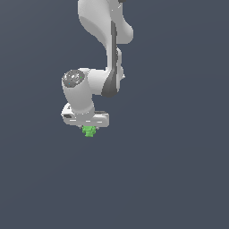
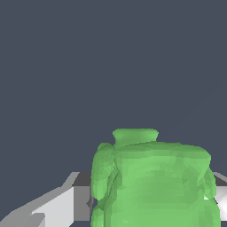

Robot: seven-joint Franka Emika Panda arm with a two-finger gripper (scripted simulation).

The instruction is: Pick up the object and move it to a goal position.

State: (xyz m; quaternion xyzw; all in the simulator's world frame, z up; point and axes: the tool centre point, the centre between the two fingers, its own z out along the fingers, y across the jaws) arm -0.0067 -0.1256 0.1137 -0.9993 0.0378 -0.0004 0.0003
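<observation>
The object (image 1: 89, 131) is a small bright green lumpy block sitting directly under the white hand of the arm, seen against a plain dark background. My gripper (image 1: 89, 128) is shut on it, and the fingers are hidden behind the hand and the object in the exterior view. Through the wrist camera the object (image 2: 150, 181) fills the near part of the picture. It sits between a pale grey finger (image 2: 62, 205) on one side and a sliver of the other finger (image 2: 221, 197) on the opposite side.
The white arm (image 1: 105, 27) reaches down from the top of the exterior view, with its wrist joint (image 1: 76, 82) just above the hand. All around is uniform dark grey, and no surface edge or other thing shows.
</observation>
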